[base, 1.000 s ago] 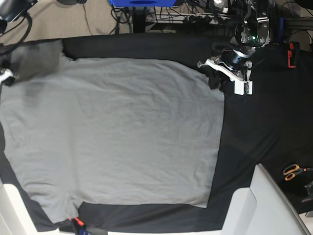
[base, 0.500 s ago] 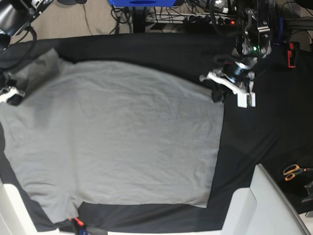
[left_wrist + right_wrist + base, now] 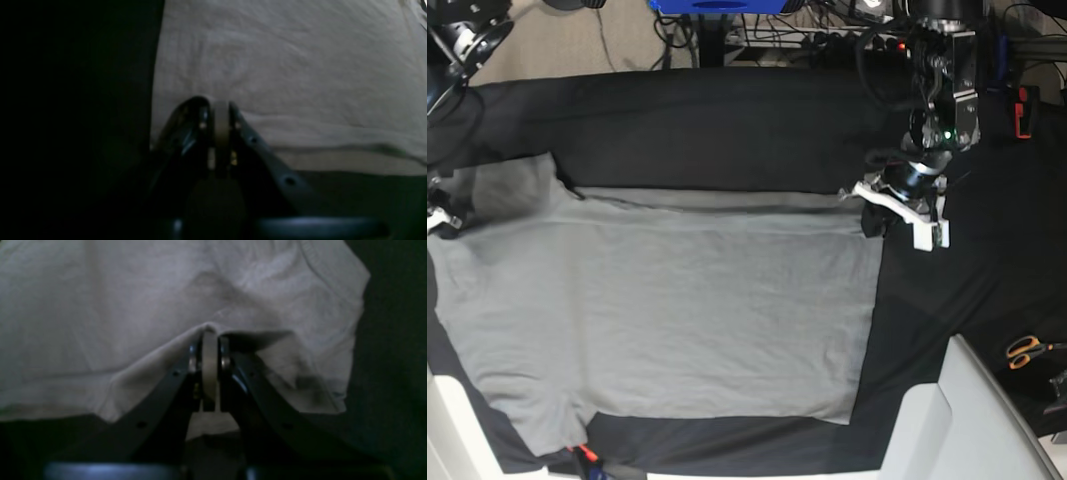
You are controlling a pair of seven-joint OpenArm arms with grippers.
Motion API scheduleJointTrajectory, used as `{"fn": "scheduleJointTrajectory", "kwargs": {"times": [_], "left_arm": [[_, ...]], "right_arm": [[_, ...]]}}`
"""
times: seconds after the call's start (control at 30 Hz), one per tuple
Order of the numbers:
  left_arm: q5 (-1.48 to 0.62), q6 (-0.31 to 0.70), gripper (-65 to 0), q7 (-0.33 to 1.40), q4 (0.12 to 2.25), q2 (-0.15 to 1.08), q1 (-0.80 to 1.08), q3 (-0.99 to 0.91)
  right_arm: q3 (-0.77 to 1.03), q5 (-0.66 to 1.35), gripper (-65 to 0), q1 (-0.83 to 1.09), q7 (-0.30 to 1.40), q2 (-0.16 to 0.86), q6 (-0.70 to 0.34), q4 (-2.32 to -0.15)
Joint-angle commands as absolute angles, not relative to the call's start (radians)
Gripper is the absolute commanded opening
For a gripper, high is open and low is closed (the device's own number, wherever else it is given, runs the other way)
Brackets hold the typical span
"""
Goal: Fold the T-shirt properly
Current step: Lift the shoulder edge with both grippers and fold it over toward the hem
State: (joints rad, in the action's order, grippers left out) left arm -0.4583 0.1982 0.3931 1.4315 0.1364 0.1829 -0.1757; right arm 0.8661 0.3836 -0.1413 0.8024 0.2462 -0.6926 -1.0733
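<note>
- The T-shirt (image 3: 667,320) lies spread on the black cloth sheet (image 3: 727,120) covering the counter, its far edge folded over toward the middle.
- The left end effector (image 3: 872,215), at 3 o'clock in the base view, is clamped on the T-shirt's far hem corner (image 3: 220,110).
- The right end effector (image 3: 442,215), at 9 o'clock, is clamped on a raised pinch of grey fabric (image 3: 208,328) near the sleeve.
- Orange-handled scissors (image 3: 1025,350) lie at 4 o'clock, well apart from the T-shirt.
</note>
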Motion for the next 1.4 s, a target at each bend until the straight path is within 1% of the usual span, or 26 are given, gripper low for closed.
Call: {"fn": "scheduleJointTrajectory", "kwargs": {"times": [0.0,0.27,0.33,0.4,0.53,0.6,0.97,1.13,1.37], "left_arm": [[-0.469,0.200,-65.0,0.369,1.435,0.143,0.160,-0.179],[-0.464,0.196,-65.0,0.369,1.388,0.143,0.101,-0.179],[-0.464,0.159,-65.0,0.369,1.388,0.143,0.099,-0.179],[-0.467,0.143,-65.0,0.369,1.388,0.143,0.085,-0.177],[-0.461,0.143,-65.0,0.369,1.382,0.143,0.070,-0.174],[-0.461,0.143,-65.0,0.369,1.376,0.145,0.051,-0.171],[-0.460,0.143,-65.0,0.363,1.287,0.150,-0.015,-0.177],[-0.460,0.143,-65.0,0.361,1.257,0.150,-0.045,-0.177],[-0.460,0.143,-65.0,0.360,1.233,0.150,-0.070,-0.165]], "right_arm": [[0.868,0.401,-64.5,-0.162,0.766,0.275,-0.698,-1.073],[0.866,0.398,-64.5,-0.229,0.722,0.292,-0.698,-0.984],[0.865,0.398,-64.5,-0.245,0.704,0.292,-0.698,-0.963],[0.842,0.398,-64.5,-0.262,0.682,0.294,-0.698,-0.937],[0.762,0.400,-64.5,-0.271,0.621,0.309,-0.698,-0.894],[0.750,0.400,-64.5,-0.285,0.587,0.309,-0.698,-0.871],[0.746,0.401,-64.5,-0.334,0.475,0.314,-0.698,-0.757],[0.746,0.401,-64.5,-0.344,0.410,0.314,-0.698,-0.742],[0.751,0.400,-64.5,-0.348,0.397,0.314,-0.698,-0.740]]}}
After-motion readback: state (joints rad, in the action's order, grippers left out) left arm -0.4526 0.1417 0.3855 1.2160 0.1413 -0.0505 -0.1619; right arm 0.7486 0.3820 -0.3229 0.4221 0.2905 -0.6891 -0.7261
